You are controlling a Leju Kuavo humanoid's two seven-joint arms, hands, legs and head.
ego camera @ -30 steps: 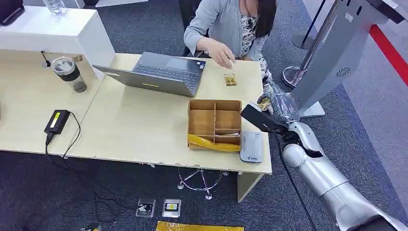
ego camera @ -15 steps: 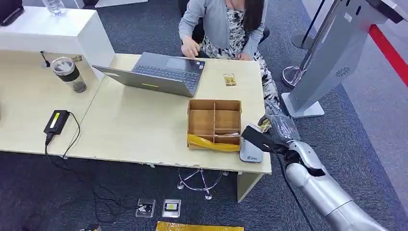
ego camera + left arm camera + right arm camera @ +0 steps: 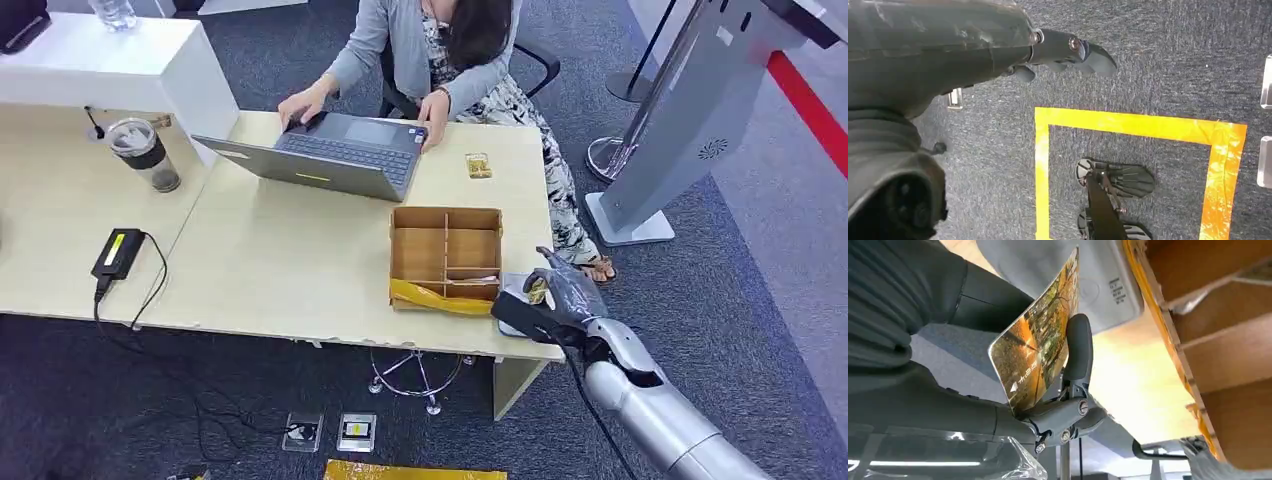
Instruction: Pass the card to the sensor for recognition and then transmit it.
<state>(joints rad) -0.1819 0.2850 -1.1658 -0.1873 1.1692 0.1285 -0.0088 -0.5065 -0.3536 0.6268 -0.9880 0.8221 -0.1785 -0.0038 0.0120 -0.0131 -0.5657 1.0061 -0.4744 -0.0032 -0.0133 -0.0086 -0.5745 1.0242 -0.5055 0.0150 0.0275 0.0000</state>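
Note:
My right hand hangs over the table's front right corner and pinches a card with an orange-brown picture between thumb and finger. The wrist view shows the card held on edge, close above the grey sensor pad. In the head view the hand covers most of the sensor, which lies right of the cardboard box. My left hand hangs over the carpet, its fingers stretched out and holding nothing.
A person sits at the far side with both hands on a grey laptop. A second card lies on the table near them. A grey kiosk stand rises at the right. A cup and a black device are at the left.
My right hand has carried the card from beside the box's far right corner back toward the table's front edge, over the sensor. The person has put both hands on the laptop.

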